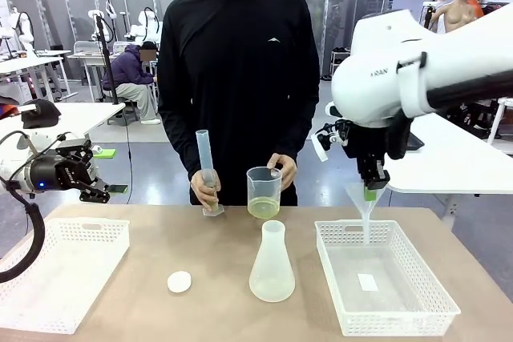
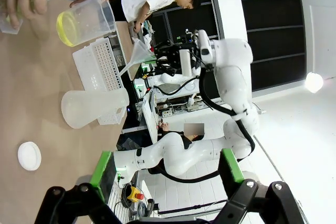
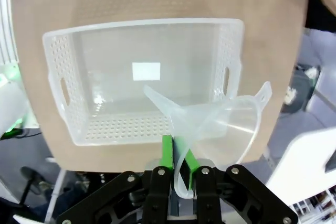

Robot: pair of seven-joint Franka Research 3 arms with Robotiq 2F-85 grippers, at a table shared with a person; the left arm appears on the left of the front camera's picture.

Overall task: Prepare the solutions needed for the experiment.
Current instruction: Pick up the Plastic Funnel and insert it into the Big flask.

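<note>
A light brown wooden desk (image 1: 216, 310) carries everything, and the translucent plastic conical flask (image 1: 272, 266) standing upright at its middle serves as the marker. To the flask's right sits a white perforated plastic basket (image 1: 337, 234), and well to its left a second, matching white perforated basket (image 1: 80, 226). Just beyond the flask stands a clear plastic beaker (image 1: 264, 190), steadied by one of the person's hands (image 1: 282, 170). The solutions (image 1: 263, 209) lie in it as a shallow yellow-green layer. Left of the beaker, the person's other hand (image 1: 206, 186) holds a tall, slim, translucent measuring cylinder (image 1: 205, 167) upright on the desk. Up and to the right of the flask, above the right basket's far rim, the right claw (image 1: 371, 190) is clamped tight on the rim of a clear plastic funnel (image 1: 365, 206), whose stem hangs straight down. Far left of the flask, above the left basket, the left claw (image 1: 112, 171) hovers spread wide and holds nothing. A small white round disc (image 1: 179, 281) lies flat just left of the flask. The flask's mouth lies lower than the funnel, to the robot's left and nearer the robot. Its upright neck matches the funnel's vertical axis, so the right arm looks better placed to seat it.
</note>
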